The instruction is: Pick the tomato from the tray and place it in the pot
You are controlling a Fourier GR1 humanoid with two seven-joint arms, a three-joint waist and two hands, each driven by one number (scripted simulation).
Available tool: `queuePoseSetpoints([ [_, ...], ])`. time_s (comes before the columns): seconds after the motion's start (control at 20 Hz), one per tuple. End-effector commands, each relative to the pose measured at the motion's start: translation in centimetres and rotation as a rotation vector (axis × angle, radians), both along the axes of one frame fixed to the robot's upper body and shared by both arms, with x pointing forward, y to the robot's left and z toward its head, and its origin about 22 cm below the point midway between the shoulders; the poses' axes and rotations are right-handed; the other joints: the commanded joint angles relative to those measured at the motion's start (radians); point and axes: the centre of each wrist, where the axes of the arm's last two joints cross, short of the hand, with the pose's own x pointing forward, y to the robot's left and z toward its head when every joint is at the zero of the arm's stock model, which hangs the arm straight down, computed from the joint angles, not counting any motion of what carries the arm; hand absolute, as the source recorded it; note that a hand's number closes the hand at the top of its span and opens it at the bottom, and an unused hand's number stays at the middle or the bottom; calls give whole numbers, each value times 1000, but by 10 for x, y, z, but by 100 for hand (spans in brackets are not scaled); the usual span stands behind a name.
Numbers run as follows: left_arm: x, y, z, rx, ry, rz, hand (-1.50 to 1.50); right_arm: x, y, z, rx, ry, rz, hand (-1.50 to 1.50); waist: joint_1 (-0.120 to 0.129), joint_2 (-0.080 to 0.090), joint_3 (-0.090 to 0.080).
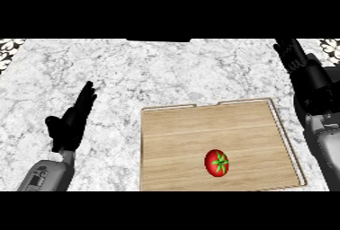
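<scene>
A red tomato [216,162] with a green stem lies on the wooden tray [179,130], toward the middle of its near part. My left hand [69,121] rests open on the counter to the left of the tray, fingers straight and pointing away. At the right edge, beyond the tray's far right corner, my right hand [306,72] is raised with its fingers straight and open. Neither hand touches the tomato. A dark edge [159,40] at the top middle may be the pot, mostly cut off.
The speckled white stone counter [166,72] spreads around the tray. Patterned tile [9,45] shows at the top corners.
</scene>
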Motion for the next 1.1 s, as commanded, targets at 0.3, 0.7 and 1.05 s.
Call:
queuePoseSetpoints([
  [0.3, 13, 18, 43, -38, -105, 107, 0, -6, -45, -5, -353, -174, 160, 150, 6, -22, 6],
  [0.7, 17, 23, 82, -88, -100, 137, 0, -46, -56, -164, 313, -251, 133, -150, -12, -11, 22],
  [1.05, 5, 29, 75, -85, -90, 160, 0, -46, -81, -88, 82, -151, 340, -150, -26, -17, 20],
])
